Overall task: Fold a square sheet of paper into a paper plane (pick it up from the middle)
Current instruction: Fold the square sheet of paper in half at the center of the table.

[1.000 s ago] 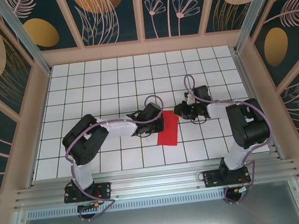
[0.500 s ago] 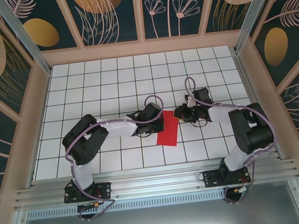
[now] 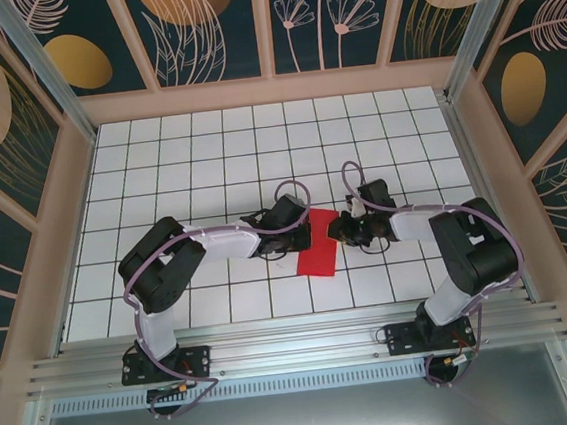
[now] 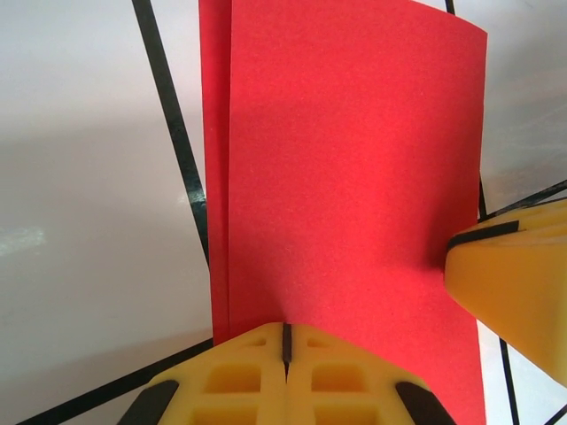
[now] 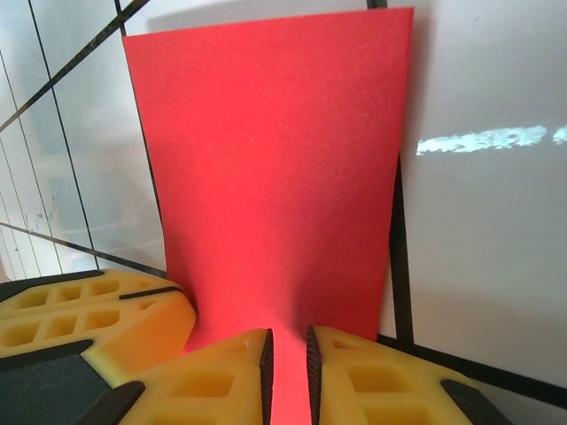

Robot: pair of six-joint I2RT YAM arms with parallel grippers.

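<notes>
The square sheet of paper (image 3: 318, 254) is bright red and lies flat on the white grid table, folded in two into a tall rectangle; no paper plane shape shows. In the left wrist view the sheet (image 4: 354, 177) shows two layers along its left edge. My left gripper (image 3: 308, 232) is shut, with its tips (image 4: 285, 341) resting on top of the sheet's left side. My right gripper (image 3: 338, 230) is at the sheet's right edge. Its jaws (image 5: 288, 372) stand a narrow gap apart above the paper (image 5: 275, 177), which shows red through the gap.
The white tiled table (image 3: 209, 169) is walled by wooden rails on the left, right and back. Both arms reach in from the near edge and meet at the middle. A yellow finger (image 4: 518, 283) of the right gripper sits close beside the left one.
The right gripper has moved a little nearer, from beside the sheet onto its right edge. The left gripper and the sheet have stayed put.
</notes>
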